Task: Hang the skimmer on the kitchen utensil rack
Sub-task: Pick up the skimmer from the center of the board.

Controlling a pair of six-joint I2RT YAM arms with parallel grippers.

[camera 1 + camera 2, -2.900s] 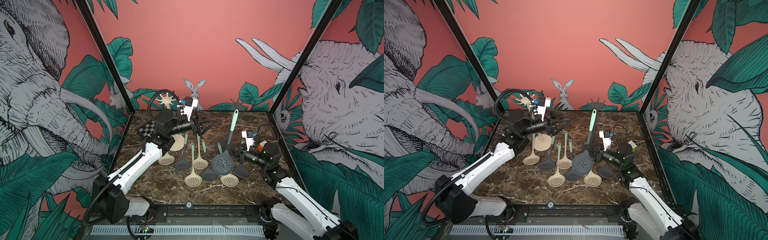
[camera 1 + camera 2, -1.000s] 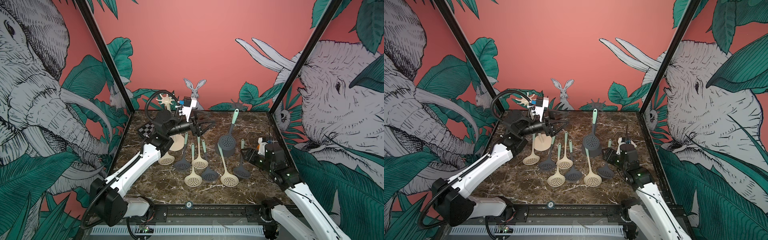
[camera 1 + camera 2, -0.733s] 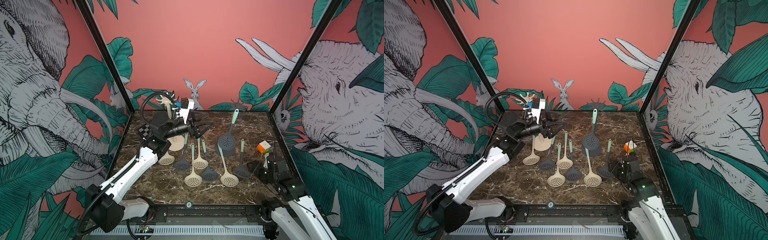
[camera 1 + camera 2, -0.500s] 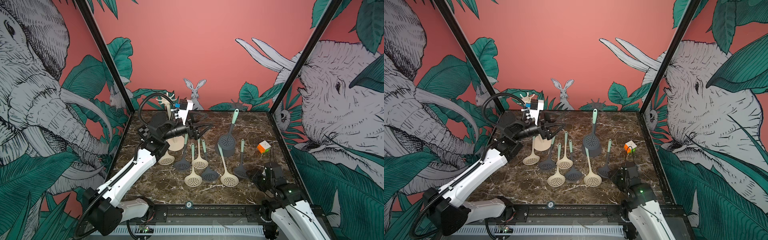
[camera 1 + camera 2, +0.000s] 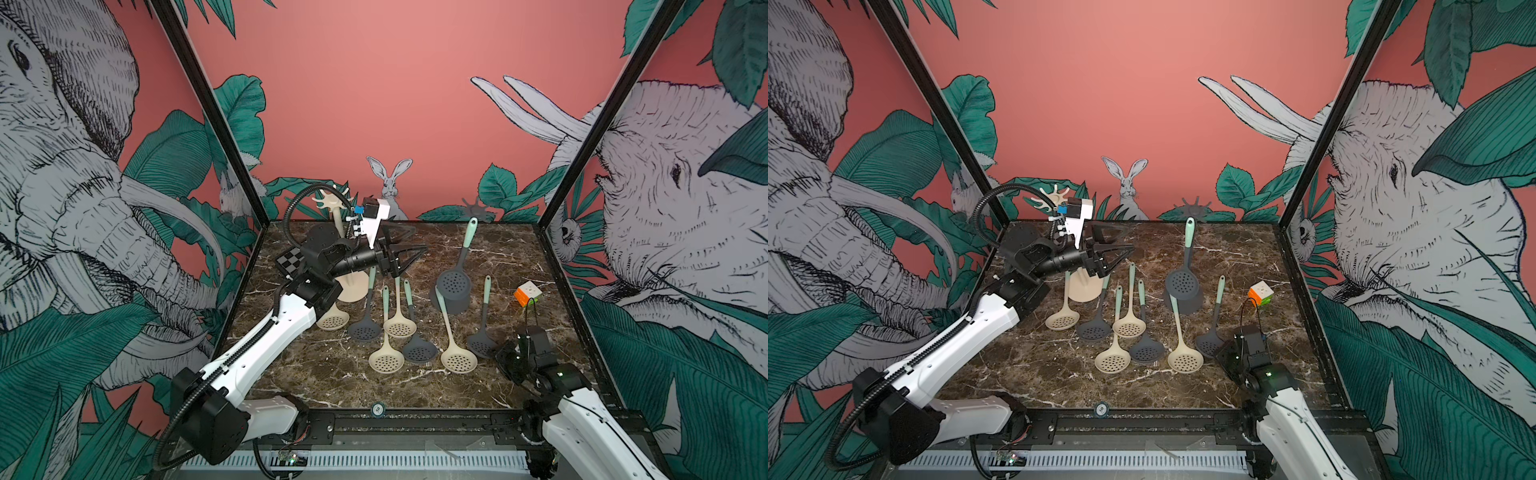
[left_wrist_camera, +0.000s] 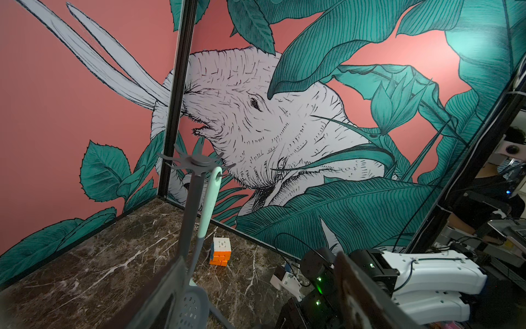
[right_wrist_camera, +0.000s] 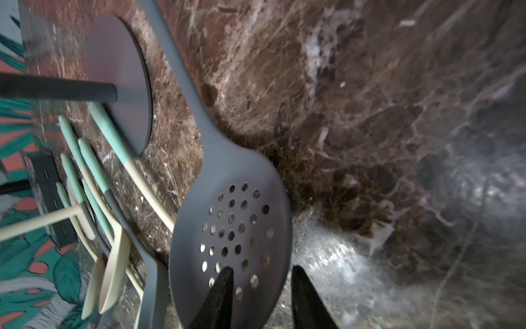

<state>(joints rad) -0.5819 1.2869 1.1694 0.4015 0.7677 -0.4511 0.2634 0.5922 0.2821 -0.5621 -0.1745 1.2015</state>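
The dark grey perforated skimmer with a mint handle hangs by its handle hole on a hook of the dark grey star-topped rack, and the right gripper is closing on another dark grey one on the table. The right gripper, narrowly parted, holds nothing; the left gripper, wide apart, is also empty.

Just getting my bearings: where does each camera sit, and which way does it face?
Top views: high in front, looking down and back over the brown marble table; white left arm and right arm show.
Left wrist: faces the right wall; fingers frame the mint-handled dark skimmer hanging on the grey rack.
Right wrist: looks down at a dark grey skimmer lying flat; black fingers show.
Shared: top views and left wrist show the orange-and-white cube.
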